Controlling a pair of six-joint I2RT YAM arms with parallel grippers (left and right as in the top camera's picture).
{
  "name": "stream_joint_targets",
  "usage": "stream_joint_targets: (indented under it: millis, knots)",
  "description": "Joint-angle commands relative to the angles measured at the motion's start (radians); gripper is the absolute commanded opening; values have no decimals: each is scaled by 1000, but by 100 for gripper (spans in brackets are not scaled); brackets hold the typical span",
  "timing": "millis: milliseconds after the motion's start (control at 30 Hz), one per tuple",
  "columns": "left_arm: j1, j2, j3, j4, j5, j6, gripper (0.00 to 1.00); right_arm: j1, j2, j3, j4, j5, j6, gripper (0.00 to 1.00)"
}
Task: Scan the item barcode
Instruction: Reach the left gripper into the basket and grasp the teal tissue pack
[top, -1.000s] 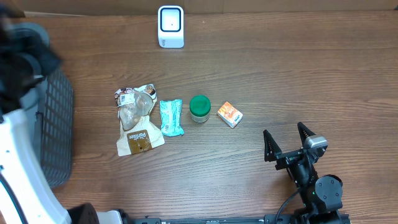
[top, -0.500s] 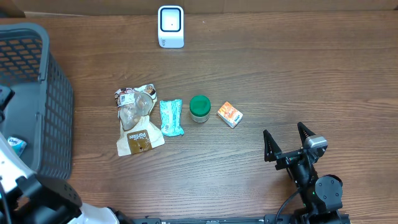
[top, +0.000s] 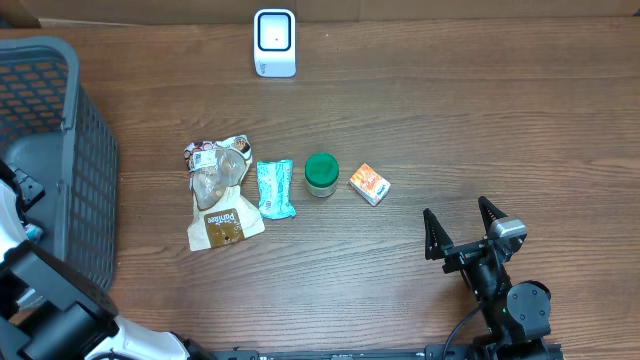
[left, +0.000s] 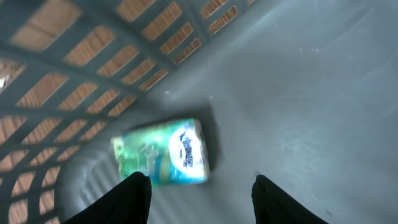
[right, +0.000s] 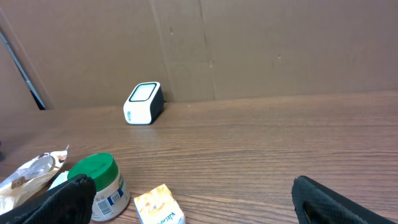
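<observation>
Reading overhead first: one teal packet (top: 32, 232) is already lying in the basket (top: 95, 180) at the left edge, under the left arm (top: 50, 300), and the left gripper is reaching down to pick it up. Four are waiting mid-table: snack bag (top: 218, 192), teal pouch (top: 275, 188), green-lidded jar (top: 321, 174), orange box (top: 369, 184). The scanner (top: 274, 42) is standing at the far edge. Near right, the right gripper (top: 455, 207) is sitting with jaws spread wide, empty.

Left wrist: the left gripper (left: 202, 199) is hovering over the basket floor, fingers apart, gripping nothing. The packet is lying flat just beyond them; teal-green wrap, blue logo, blurred, no barcode readable.

Right wrist: jar and box are sitting nearest, well apart from the scanner.
</observation>
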Motion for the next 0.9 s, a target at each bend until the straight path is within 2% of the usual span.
stream_joint_targets:
  millis: [0, 200, 533, 600, 833, 867]
  knots:
    - [7, 63, -18, 27, -33, 97, 54, -2, -12, -11, 3, -1, -4, 100]
    - [31, 158, -18, 24, -77, 48, 52, -2, -12, -11, 3, -1, -4, 100]
    - [90, 173, -39, 19, -98, -39, 49, -2, -12, -11, 3, -1, -4, 100]
    - [96, 173, -52, 26, -98, -54, 42, -2, -12, -11, 3, -1, -4, 100]
    - [95, 173, -68, 20, -69, -96, 4, -2, -12, -11, 3, -1, -4, 100]
    - [95, 173, -68, 13, -57, -96, 4, -2, -12, -11, 3, -1, -4, 100]
